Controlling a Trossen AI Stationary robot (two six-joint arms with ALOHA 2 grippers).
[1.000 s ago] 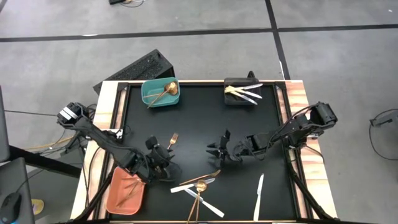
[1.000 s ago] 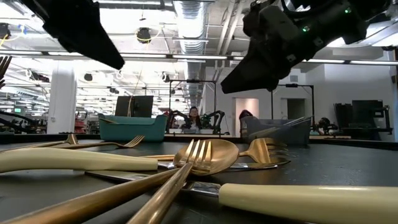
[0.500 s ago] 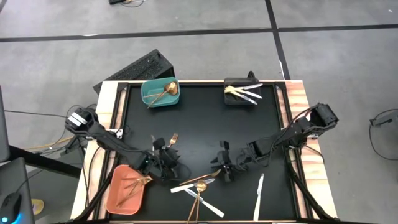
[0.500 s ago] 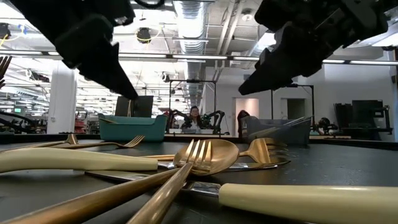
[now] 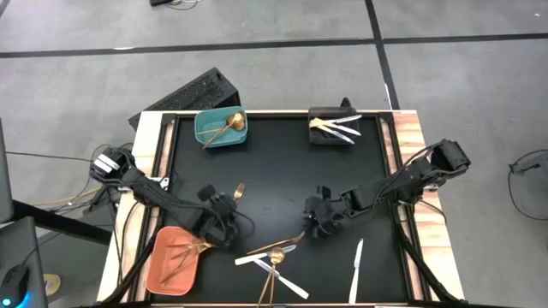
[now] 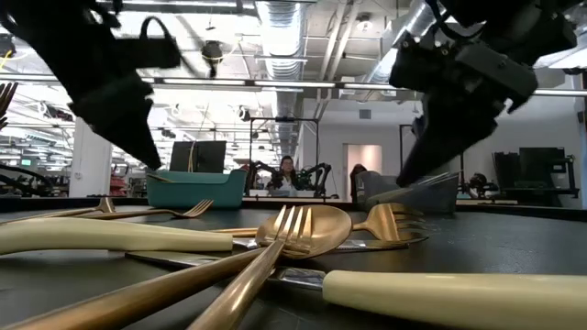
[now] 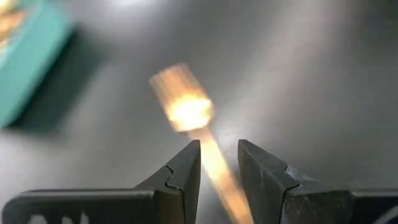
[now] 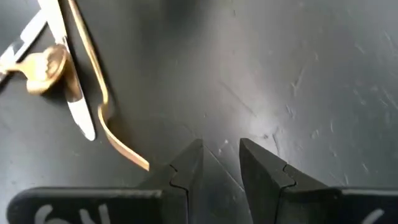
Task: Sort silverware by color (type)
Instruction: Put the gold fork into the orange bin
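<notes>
From above, the left gripper (image 5: 224, 208) hangs low over the mat's left-centre by a lone gold fork (image 5: 237, 193); the right gripper (image 5: 318, 221) reaches in beside the near silverware pile (image 5: 272, 254). The low view shows both arms angled steeply down. In the left wrist view the fingers (image 7: 184, 177) stand slightly apart straddling the fork's handle. In the right wrist view the fingers (image 8: 186, 169) are slightly parted, empty, by a gold fork's head

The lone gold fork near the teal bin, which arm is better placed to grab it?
Left. The left gripper hovers with open fingers over the gold fork, while the right gripper is by the central pile.
</notes>
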